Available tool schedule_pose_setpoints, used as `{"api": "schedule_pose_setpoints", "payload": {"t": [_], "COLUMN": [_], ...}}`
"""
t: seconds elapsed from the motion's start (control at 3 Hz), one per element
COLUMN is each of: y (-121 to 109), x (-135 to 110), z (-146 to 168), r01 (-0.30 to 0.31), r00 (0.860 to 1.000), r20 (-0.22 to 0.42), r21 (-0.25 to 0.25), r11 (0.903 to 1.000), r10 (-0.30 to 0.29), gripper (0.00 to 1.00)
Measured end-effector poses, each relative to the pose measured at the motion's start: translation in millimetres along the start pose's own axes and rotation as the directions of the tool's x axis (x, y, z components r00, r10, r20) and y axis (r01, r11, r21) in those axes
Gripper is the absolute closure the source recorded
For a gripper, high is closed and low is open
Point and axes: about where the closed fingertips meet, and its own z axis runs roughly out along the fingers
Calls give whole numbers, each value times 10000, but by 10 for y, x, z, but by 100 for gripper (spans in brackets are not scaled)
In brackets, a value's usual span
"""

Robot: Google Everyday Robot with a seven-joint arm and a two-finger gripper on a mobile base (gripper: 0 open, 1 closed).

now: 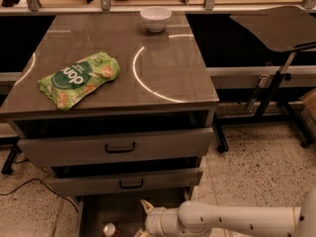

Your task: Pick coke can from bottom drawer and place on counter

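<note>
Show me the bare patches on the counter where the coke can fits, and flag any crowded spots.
Free: the right half of the counter, between the white bowl and front edge; also the back-left corner behind the green snack bag. Crowded: the bottom drawer, where the gripper hangs beside the coke can.
</note>
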Motion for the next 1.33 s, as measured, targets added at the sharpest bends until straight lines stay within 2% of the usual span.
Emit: {"api": "schedule_pose_setpoints", "payload": {"t": [0.33, 0.67, 1.0, 1.33], "y": [91, 58, 47, 53], "x": [115, 117, 385, 710], "z": [139, 153, 470, 861], "r01": [-433, -397, -709, -813], "r00": [9989, 9990, 9932, 9836], "r20": [150, 201, 951, 1677], "r21": [-201, -69, 361, 829], "r11": [9989, 9992, 9968, 9932], "r10": [436, 398, 672, 665], "gripper": [0, 0, 0, 0]}}
